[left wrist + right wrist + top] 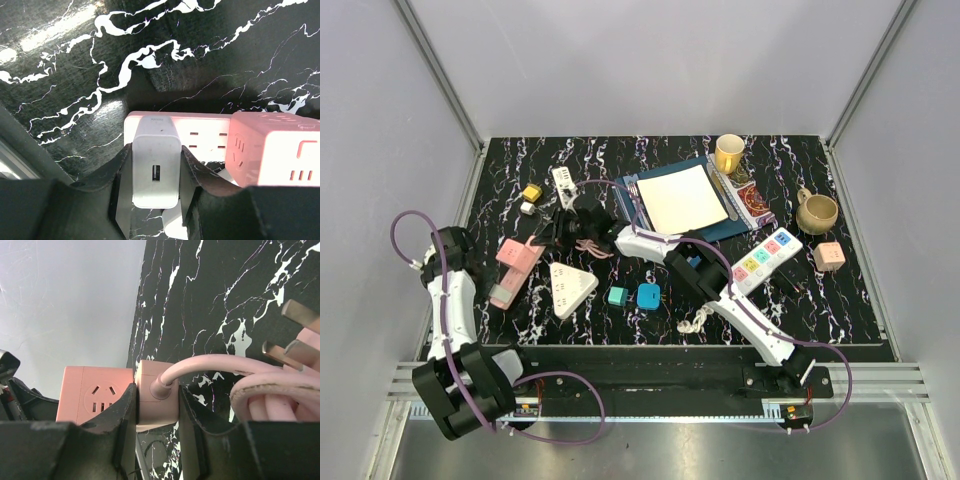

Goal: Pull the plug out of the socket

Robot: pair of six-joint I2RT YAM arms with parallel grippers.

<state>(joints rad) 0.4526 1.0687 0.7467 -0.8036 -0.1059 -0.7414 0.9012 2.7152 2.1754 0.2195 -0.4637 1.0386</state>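
Note:
A white USB charger plug sits upright in a pink socket strip. My left gripper is shut on the plug, one finger pressed to each side. A pink cube socket lies against the strip on the right. My right gripper is shut on the pink block at the cube's cable end, beside the cube's outlet face. A pink cable curls off to the right. In the top view both grippers meet at left of centre, and the plug shows at the strip's near end.
A white triangular socket, a teal cube and a blue one lie nearby. A blue folder with a white sheet, a yellow mug, a beige cup and a multicoloured strip are to the right.

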